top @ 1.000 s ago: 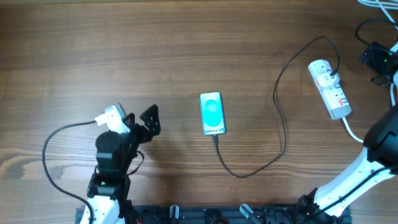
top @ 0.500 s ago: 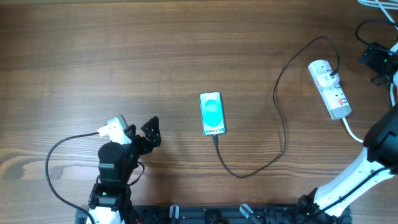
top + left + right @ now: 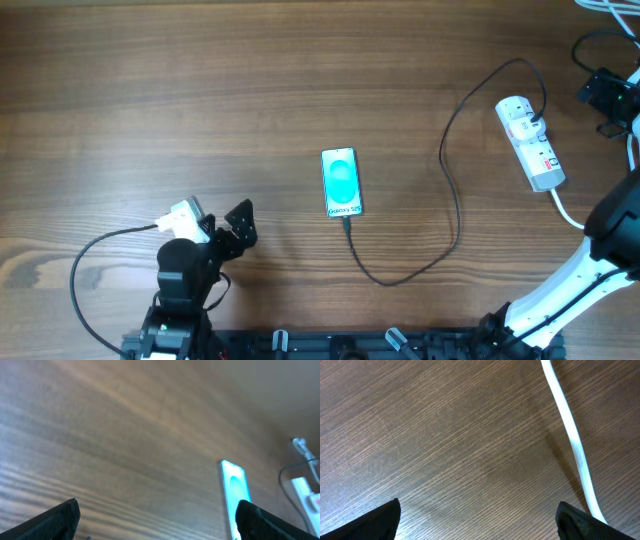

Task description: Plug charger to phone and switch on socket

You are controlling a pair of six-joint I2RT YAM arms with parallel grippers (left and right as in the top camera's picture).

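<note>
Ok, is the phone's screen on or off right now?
On. The phone lies face up on the table, showing a bright teal-green screen with small dark text at one end.

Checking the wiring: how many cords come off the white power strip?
2 from the power strip: the black charger cable loops from its upper part to the phone; the thick white cord leaves its lower end. None seems hidden.
</note>
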